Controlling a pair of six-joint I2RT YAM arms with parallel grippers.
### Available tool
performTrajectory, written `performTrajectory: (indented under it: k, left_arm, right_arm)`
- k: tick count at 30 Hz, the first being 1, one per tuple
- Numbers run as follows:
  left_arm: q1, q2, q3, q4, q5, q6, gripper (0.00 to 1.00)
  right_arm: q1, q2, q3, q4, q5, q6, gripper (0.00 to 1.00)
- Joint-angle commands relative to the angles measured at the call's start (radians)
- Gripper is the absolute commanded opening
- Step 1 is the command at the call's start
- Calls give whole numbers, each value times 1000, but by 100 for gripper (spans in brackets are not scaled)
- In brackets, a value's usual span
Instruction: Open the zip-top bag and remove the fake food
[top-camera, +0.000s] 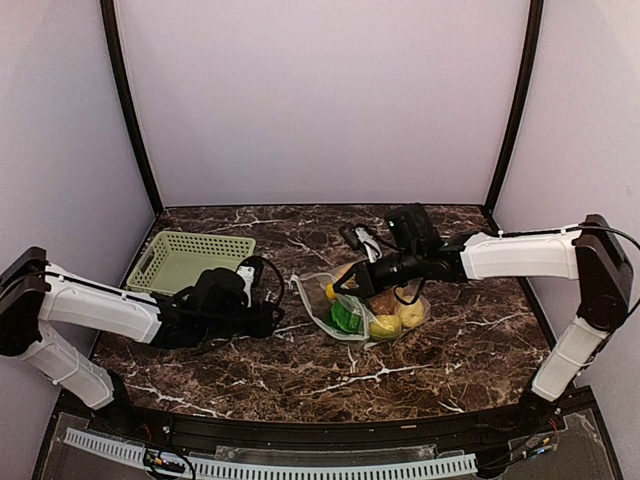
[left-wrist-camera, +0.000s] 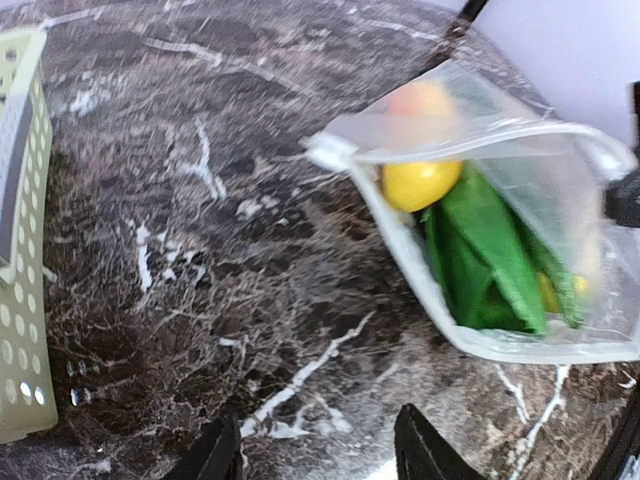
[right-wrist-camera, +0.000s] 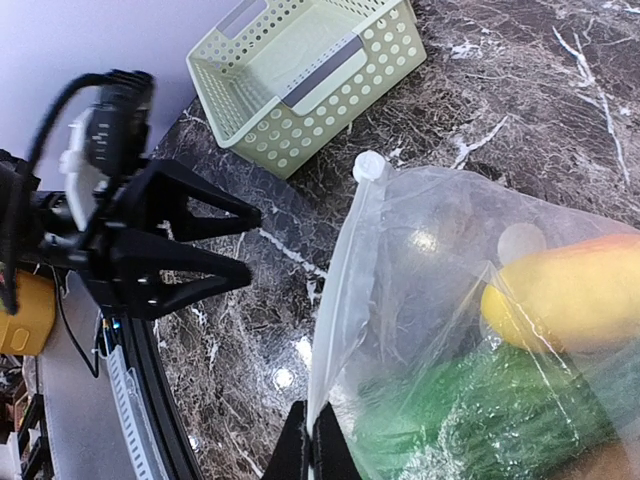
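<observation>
well, soft clear dotted bag (left-wrist-camera: 520, 150) on marble table (left-wrist-camera: 200, 250), yellow and green plastic food (left-wrist-camera: 420, 182) inside. right gripper (right-wrist-camera: 312, 445) pinches bag edge. left gripper (right-wrist-camera: 245, 243) half open. holey basket (right-wrist-camera: 330, 110) nearby.

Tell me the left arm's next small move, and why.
Probably ease the left gripper forward and pinch the near zip edge of the zip-top bag. Its jaws stand open, short of the bag, while the right gripper is shut on the bag's edge, and the fake food lies inside.
</observation>
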Motion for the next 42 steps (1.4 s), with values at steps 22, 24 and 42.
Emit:
performTrajectory:
  k: [22,24,42]
  left_arm:
    - [-16,-416,-45,33,130,389,60]
    - [-18,-355,-76,159,182,424,58]
    - [-165,254,138,535,197,587,50]
  right_arm:
    - [-9,-26,18,-42,-58,-36,0]
    - [-8,-40,17,-58,-40,-19,0]
    - [-6,-134,-64,-18,-19,55,0]
